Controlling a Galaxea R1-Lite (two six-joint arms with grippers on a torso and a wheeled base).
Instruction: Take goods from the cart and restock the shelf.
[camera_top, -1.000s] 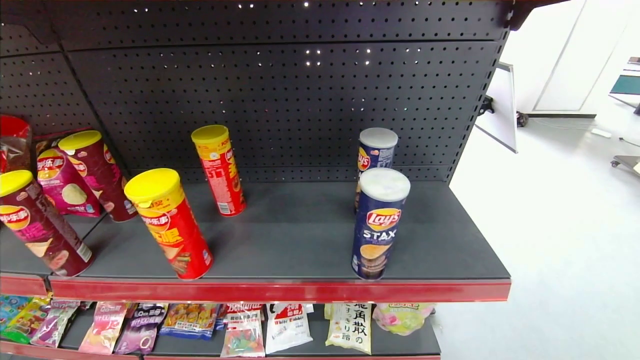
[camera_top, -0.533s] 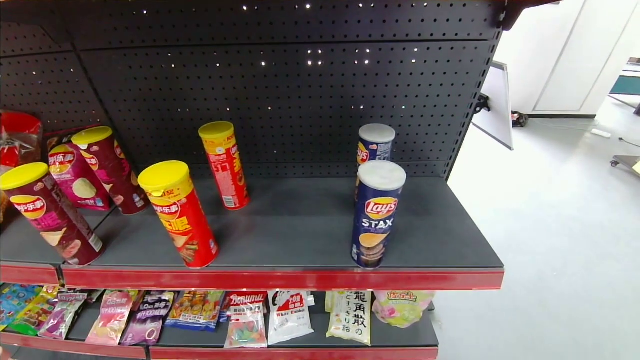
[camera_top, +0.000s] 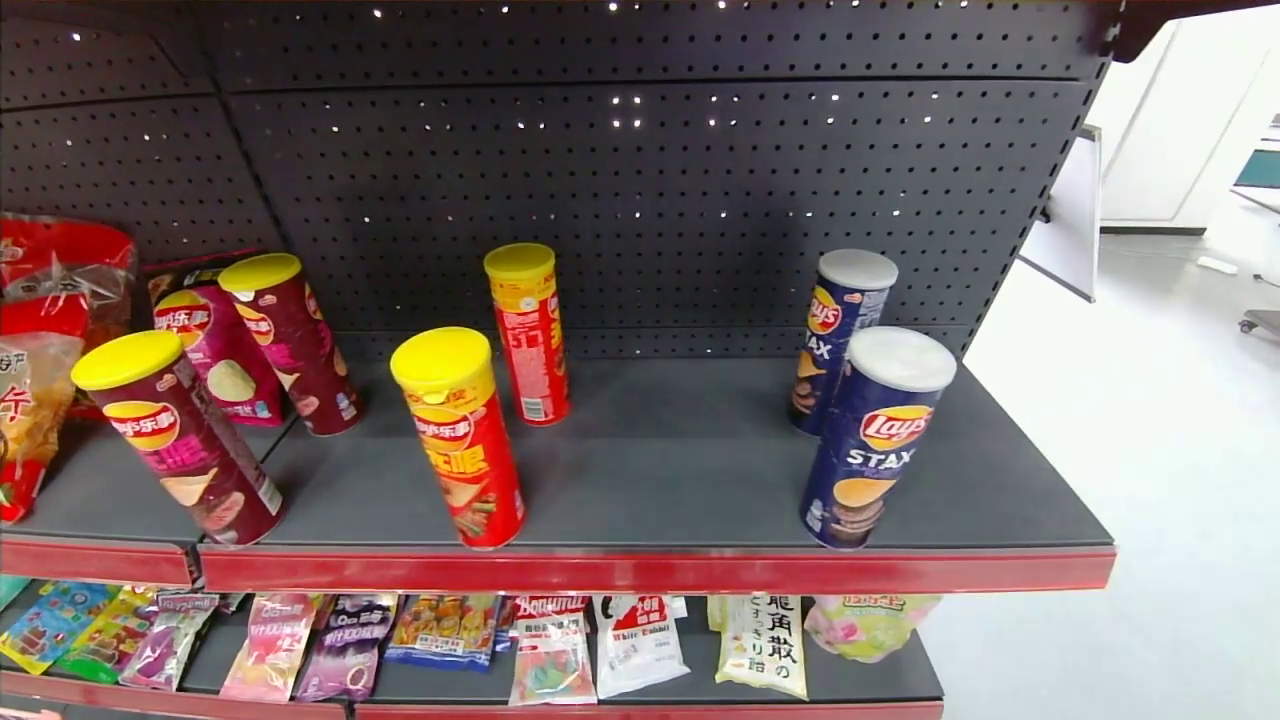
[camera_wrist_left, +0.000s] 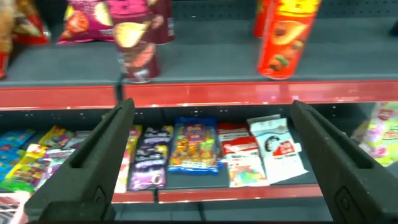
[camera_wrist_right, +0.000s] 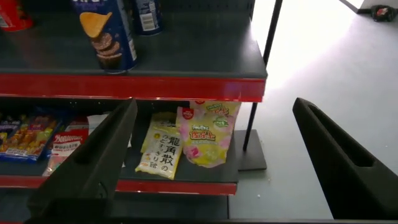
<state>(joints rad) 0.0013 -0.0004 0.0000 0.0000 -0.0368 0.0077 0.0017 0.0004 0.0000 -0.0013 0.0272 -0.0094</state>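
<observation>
In the head view, the shelf (camera_top: 660, 455) has a red front edge and a black pegboard (camera_top: 650, 200) behind it. All the cans on it stand upright. The front red can (camera_top: 460, 440) is near the edge, about in the middle, and the back red can (camera_top: 530, 335) is close to the pegboard. At the right, the front blue can (camera_top: 875, 440) is near the edge and the back blue can (camera_top: 840, 330) is just behind it. Two maroon cans (camera_top: 185, 440) stand at the left. Bags (camera_top: 550, 650) lie on the lower shelf (camera_top: 850, 680).

In the left wrist view, the left claw (camera_wrist_left: 211, 104) is wide and holds nothing. It is in front of the shelf's red edge, with the bags beyond it.

In the right wrist view, the right claw (camera_wrist_right: 215, 102) is wide and holds nothing. It is before the right end of the shelf, and the front blue can stands above it.
</observation>
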